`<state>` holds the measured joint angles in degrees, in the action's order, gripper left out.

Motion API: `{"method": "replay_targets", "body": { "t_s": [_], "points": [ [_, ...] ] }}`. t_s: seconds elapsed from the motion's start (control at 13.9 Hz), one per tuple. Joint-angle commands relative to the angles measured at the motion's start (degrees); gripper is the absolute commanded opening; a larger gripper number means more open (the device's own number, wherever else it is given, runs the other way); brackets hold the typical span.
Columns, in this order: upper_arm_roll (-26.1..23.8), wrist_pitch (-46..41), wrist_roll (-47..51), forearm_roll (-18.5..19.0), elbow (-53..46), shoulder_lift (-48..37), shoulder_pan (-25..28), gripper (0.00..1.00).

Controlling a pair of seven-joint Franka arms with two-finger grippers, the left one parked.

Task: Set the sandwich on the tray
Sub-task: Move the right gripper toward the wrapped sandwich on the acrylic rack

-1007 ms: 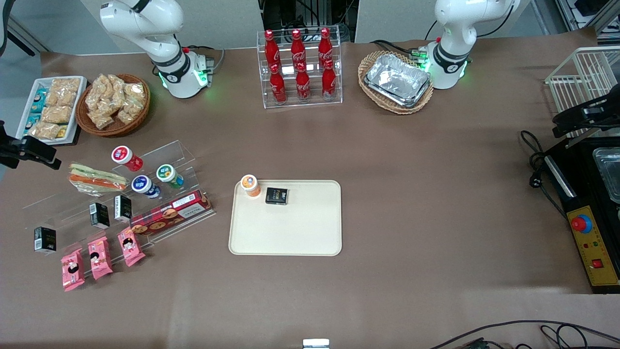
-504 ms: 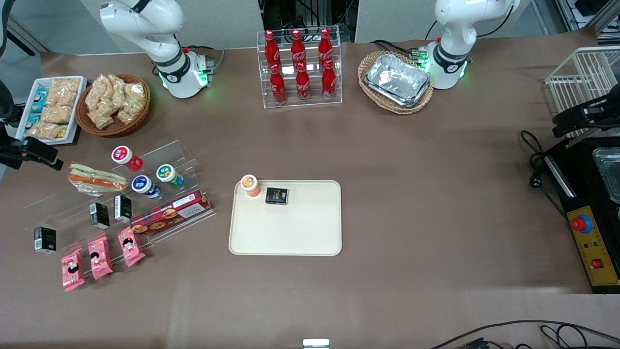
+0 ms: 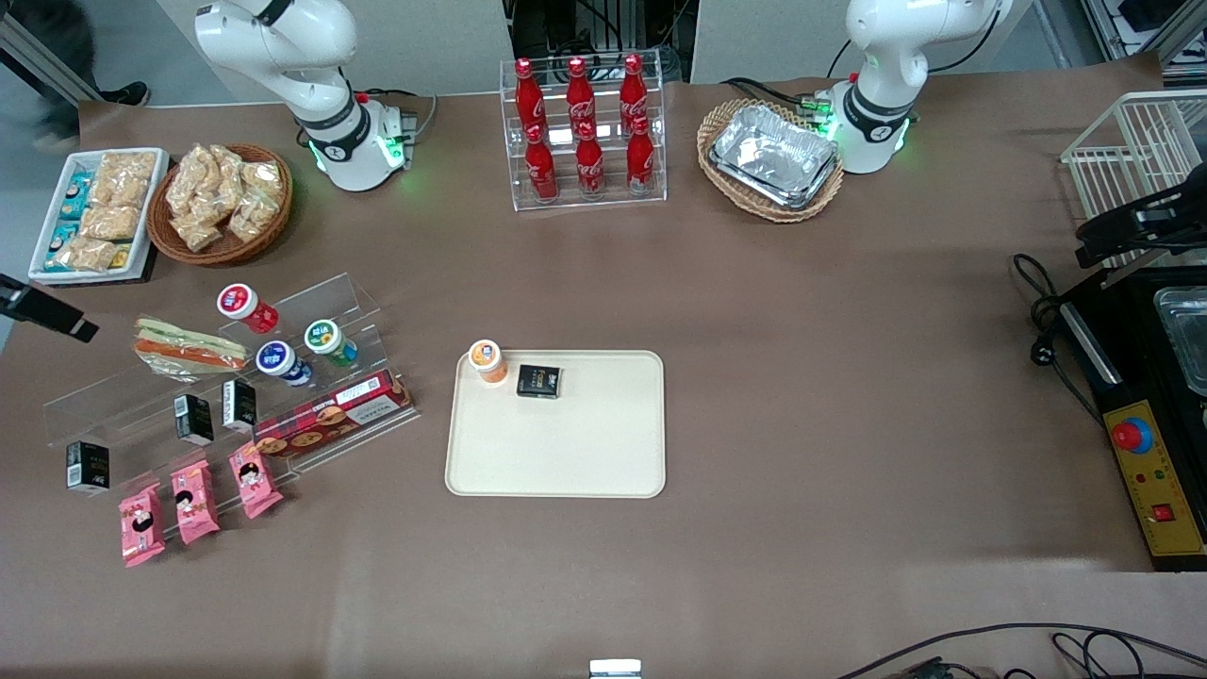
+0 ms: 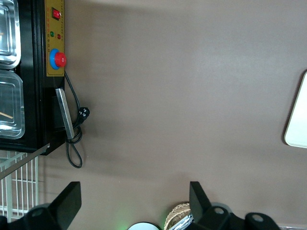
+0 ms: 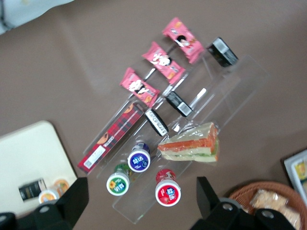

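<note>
Front view shows the gripper (image 3: 42, 311) at the table's edge toward the working arm's end, just beside the sandwich (image 3: 184, 347) and apart from it. Wrist view shows its fingers (image 5: 72, 201) spread wide, holding nothing, high above the sandwich (image 5: 191, 143). That wedge lies on a clear stepped rack (image 3: 311, 311), beside three capped cups (image 3: 273, 335). The tray (image 3: 566, 453) sits mid-table, well apart, carrying an orange cup (image 3: 487, 360) and a black box (image 3: 538, 380) along its farther edge; its nearer part is bare.
</note>
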<state>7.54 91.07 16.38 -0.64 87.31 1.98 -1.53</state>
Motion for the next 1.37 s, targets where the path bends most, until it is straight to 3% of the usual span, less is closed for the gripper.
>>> {"method": "replay_targets", "body": {
  "t_s": [0.0,0.14,0.65,1.29],
  "points": [
    [-0.42,0.78,17.39,3.72,-0.04,1.09,-0.58,1.00],
    [-0.42,1.13,29.36,3.55,-0.04,1.97,-1.37,1.00],
    [-0.42,1.22,54.86,2.84,0.58,5.31,-5.06,1.00],
    [0.72,4.72,69.40,1.88,9.62,6.20,-7.79,1.00]
  ]
}}
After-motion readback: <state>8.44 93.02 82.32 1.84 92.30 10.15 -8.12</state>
